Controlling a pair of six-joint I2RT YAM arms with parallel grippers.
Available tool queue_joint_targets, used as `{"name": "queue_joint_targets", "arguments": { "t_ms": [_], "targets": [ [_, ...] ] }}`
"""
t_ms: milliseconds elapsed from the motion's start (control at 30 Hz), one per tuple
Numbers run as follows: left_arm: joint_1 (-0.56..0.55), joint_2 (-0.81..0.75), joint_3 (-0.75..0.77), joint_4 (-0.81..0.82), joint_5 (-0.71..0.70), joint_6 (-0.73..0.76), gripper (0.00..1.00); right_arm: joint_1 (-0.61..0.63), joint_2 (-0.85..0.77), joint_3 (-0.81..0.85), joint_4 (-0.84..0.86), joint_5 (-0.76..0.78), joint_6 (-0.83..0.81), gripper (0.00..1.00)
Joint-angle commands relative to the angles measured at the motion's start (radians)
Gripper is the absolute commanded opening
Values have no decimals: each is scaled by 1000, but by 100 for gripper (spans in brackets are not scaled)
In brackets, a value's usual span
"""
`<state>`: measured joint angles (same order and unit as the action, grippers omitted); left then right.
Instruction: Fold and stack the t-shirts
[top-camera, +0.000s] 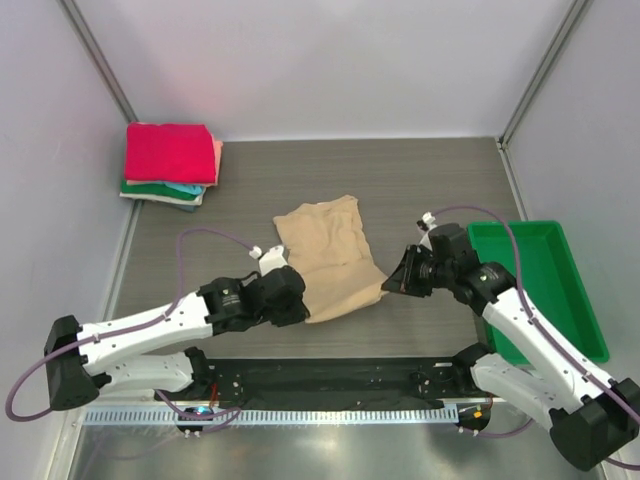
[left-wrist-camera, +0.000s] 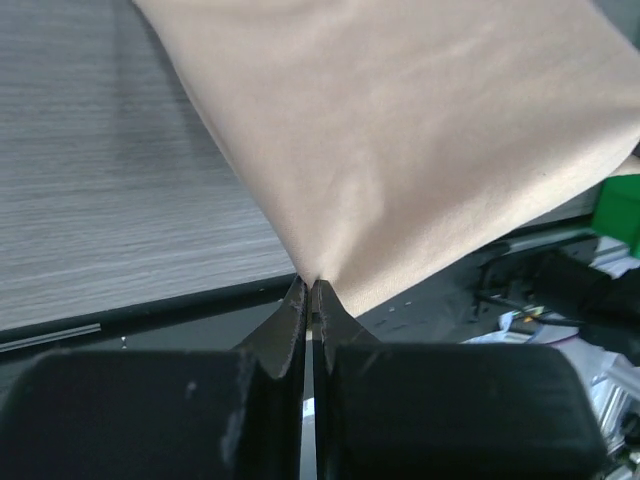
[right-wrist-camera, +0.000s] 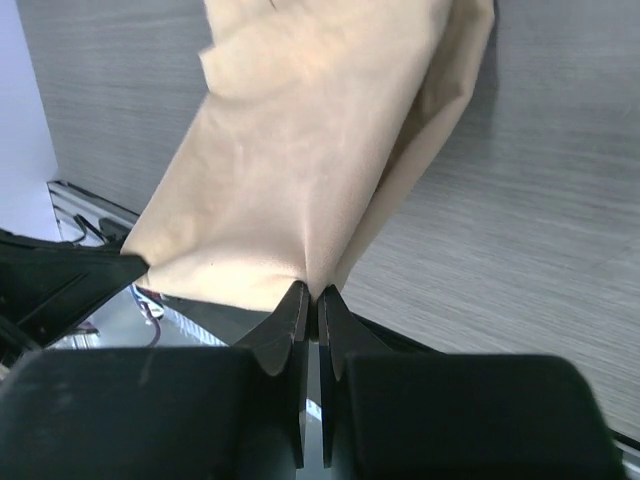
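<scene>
Two robot arms worked a tan t-shirt (top-camera: 328, 255) at the middle of the grey bench (top-camera: 420, 190). The left pincer (top-camera: 303, 312) was clamped tight on the shirt's near left corner, and the right pincer (top-camera: 390, 284) was clamped just as tight on its near right corner. The wrist views showed a pinch of beige cloth caught between each pair of closed fingertips. The near edge of the shirt was drawn up off the surface between the two arms, while its far part lay on the bench. A stack of folded t-shirts (top-camera: 170, 165) sat in the far left corner, bright pink-red on top, with salmon, teal and green edges showing beneath. A green tray (top-camera: 550, 285) stood at the right side of the bench, just beside the right arm.
</scene>
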<state>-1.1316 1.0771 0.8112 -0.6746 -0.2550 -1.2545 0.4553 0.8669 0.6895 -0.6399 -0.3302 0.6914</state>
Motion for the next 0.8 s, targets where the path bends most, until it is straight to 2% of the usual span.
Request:
{"name": "queue_joint_targets", "arguments": {
  "t_ms": [0,133,267,467,767],
  "targets": [
    [0,-9,120,-121,-119,-16,0,2,64,163,-46,69,-29,1],
    [53,10,210,-169,-156,47,0,0,204,336,-49,129,-88,1],
    [197,47,266,-143,-112,147,0,-16,355,478,-47,167,-145,1],
    [429,145,325,-60,37,288,0,-50,581,674,-38,189,-205,1],
    [653,400,477,0,220,408,0,-109,842,912,-30,152,-231,1]
  ]
}}
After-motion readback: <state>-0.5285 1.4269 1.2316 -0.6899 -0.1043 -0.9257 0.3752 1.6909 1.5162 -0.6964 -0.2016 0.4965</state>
